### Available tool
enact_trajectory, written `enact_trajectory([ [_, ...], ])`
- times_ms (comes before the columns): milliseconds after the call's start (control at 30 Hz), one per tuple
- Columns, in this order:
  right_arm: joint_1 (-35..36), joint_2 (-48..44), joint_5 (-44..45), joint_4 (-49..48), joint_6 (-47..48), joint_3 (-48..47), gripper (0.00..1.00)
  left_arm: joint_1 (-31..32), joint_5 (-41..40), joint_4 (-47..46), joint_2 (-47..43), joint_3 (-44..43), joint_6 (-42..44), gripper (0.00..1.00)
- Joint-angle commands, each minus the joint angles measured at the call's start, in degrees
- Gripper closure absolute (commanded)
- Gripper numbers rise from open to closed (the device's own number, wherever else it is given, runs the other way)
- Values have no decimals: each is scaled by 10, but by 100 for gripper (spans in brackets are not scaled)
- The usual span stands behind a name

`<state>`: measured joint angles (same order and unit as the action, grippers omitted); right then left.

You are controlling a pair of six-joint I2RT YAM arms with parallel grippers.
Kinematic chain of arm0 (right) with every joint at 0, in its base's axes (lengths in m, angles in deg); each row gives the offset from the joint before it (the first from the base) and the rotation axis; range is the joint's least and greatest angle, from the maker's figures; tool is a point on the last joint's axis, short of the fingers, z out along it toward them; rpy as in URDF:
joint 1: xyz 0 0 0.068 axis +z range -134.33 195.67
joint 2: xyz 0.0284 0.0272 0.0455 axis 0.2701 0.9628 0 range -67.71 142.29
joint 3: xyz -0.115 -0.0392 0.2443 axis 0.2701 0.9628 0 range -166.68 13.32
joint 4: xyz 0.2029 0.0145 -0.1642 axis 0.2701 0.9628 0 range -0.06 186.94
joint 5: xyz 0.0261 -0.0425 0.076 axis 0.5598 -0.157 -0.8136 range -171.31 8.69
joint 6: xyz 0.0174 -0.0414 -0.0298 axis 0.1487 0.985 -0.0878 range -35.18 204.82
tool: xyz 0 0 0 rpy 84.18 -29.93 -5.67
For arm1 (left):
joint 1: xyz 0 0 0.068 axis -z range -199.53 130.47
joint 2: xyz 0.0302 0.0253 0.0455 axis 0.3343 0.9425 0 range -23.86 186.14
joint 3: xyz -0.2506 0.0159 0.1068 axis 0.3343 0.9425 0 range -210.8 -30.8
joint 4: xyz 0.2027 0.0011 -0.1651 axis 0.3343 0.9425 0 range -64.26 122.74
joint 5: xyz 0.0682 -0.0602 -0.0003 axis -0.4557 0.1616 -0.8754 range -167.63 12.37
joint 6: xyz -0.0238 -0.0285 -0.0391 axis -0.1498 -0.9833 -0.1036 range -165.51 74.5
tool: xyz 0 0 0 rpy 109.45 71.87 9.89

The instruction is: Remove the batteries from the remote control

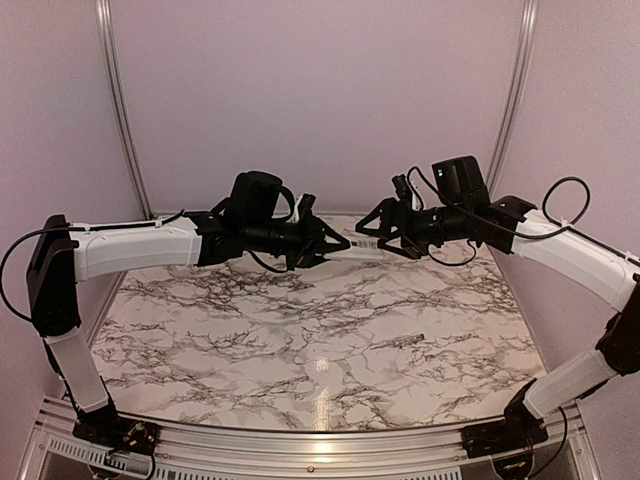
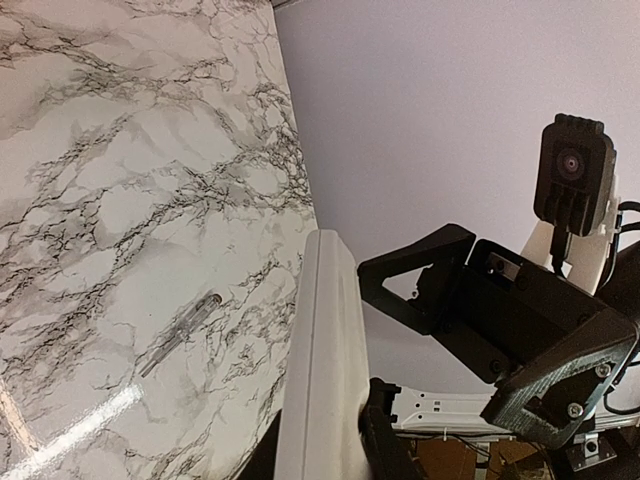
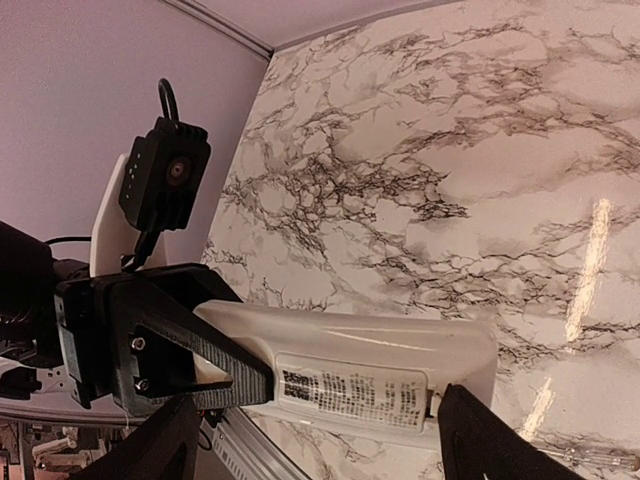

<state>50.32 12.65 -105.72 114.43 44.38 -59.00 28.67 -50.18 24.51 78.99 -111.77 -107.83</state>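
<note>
The remote control (image 1: 357,246) is a slim white bar held in the air above the back of the table. My left gripper (image 1: 338,243) is shut on one end of it, and its dark fingers (image 2: 392,440) clamp the bar's (image 2: 322,360) sides. My right gripper (image 1: 372,235) faces it from the right, open. Its two fingertips (image 3: 455,400) straddle the remote's (image 3: 350,345) back face, where a printed label (image 3: 350,395) shows. The right-hand tip sits at the label panel's end. The batteries are hidden.
A thin grey pen-like stick (image 1: 405,342) lies on the marble table (image 1: 250,350), right of centre. It also shows in the left wrist view as a stick (image 2: 180,335) to the left of the remote. Pale walls close the back and sides.
</note>
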Motion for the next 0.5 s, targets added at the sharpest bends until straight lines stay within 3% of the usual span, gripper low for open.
enact_trajectory([
  [0, 13, 12, -9, 6, -3, -4, 19, 3, 22, -46, -5, -24, 15, 100],
  [467, 13, 11, -57, -32, -14, 14, 19, 3, 61, -76, -12, -21, 33, 100],
])
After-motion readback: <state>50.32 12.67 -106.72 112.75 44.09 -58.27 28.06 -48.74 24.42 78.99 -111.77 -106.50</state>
